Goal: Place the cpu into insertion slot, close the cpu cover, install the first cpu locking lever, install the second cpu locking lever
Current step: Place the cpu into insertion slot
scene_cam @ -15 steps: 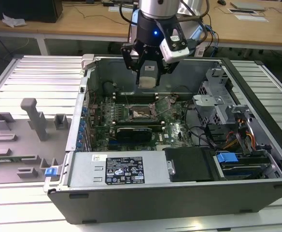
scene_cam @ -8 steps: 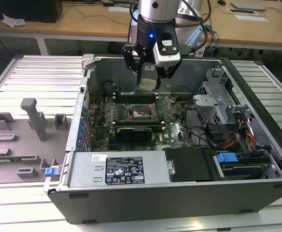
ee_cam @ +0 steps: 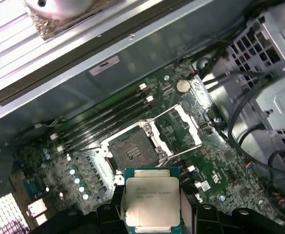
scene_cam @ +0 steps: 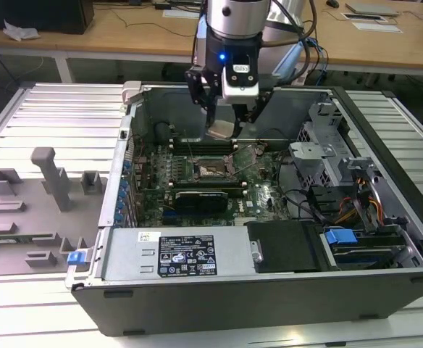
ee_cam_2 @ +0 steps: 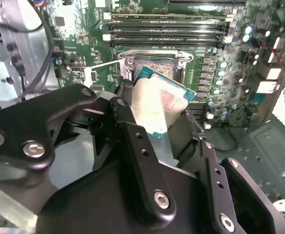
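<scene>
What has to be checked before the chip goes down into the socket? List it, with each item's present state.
1. Hold on the chip: ok, the gripper is shut on two of its edges.
2. The socket is empty: ok, its pin field is bare.
3. The cover is swung open: ok, it lies beside the socket.
4. The locking levers are released: ok, the thin rods stand off the frame.
5. The chip is centred over the socket: cannot tell; it hangs above the board.
6. The chip's corner mark matches the socket: cannot tell.
</scene>
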Action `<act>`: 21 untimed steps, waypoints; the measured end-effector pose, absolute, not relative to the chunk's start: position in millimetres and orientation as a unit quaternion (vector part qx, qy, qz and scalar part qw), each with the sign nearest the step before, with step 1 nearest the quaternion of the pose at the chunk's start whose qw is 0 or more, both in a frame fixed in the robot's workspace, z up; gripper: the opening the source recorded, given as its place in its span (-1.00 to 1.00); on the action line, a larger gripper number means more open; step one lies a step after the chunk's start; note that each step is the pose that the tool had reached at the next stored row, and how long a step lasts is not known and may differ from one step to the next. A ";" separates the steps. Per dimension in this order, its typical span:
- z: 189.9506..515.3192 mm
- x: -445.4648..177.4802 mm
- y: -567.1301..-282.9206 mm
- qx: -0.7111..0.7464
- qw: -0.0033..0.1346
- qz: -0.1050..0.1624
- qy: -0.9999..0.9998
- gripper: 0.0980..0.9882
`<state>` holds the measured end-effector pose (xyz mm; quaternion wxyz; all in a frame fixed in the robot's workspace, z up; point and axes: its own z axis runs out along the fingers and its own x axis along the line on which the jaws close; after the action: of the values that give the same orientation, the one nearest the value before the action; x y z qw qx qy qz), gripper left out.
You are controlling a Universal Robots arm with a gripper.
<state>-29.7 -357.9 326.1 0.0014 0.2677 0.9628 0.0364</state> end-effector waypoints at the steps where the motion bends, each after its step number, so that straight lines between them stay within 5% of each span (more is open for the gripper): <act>1: 325.6 -29.7 -357.9 0.276 0.002 0.036 0.961 -0.01; 21: 312.0 -29.7 -357.9 0.508 0.011 0.035 0.861 -0.01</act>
<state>-29.7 -357.9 312.0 0.0108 0.5076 0.8608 0.0348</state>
